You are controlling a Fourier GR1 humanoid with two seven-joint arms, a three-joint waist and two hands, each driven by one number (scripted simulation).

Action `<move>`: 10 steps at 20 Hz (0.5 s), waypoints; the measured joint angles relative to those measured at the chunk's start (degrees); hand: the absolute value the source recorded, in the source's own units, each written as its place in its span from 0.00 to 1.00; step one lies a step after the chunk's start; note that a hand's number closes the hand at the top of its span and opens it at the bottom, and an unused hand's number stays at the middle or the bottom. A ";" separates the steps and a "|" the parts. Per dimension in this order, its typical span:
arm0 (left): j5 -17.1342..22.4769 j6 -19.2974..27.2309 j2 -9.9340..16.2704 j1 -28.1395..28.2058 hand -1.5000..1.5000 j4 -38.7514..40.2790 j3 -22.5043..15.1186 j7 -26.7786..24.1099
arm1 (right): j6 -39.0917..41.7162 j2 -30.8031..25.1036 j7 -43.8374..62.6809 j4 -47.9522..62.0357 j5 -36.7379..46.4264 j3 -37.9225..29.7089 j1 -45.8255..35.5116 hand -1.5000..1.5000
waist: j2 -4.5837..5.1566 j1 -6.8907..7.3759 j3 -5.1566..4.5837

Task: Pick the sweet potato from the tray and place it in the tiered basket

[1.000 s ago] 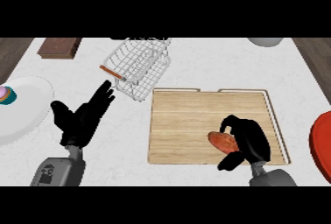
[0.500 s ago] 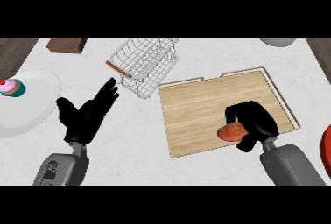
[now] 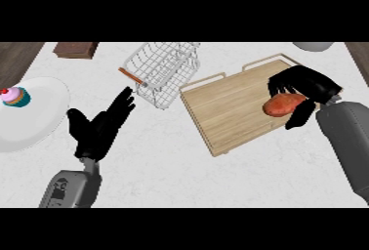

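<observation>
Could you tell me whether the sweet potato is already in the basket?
No, the sweet potato is in the right hand over the tray, apart from the basket.

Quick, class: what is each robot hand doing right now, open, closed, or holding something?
Left hand: open, fingers straight, holding nothing.
Right hand: closed round the sweet potato, above the tray.

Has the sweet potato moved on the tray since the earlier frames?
Yes. The sweet potato, held in the right robot hand, has gone from the tray's near edge toward its far right corner.
</observation>
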 measured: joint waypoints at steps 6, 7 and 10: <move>-0.13 0.48 0.09 0.77 0.50 0.06 0.70 -0.31 | 7.78 -2.26 -4.37 4.70 -8.32 -7.91 -10.38 1.00 | -0.45 -1.07 0.05; -0.35 0.65 -0.12 0.91 0.50 -0.01 0.50 -0.46 | 8.72 -2.82 -4.91 5.14 -9.43 -9.07 -11.96 1.00 | -0.50 -1.19 0.05; -0.44 0.80 -0.23 1.18 0.50 0.03 0.65 -0.47 | 9.59 -4.04 -6.02 6.46 -11.45 -11.70 -16.02 1.00 | -0.60 -1.49 0.06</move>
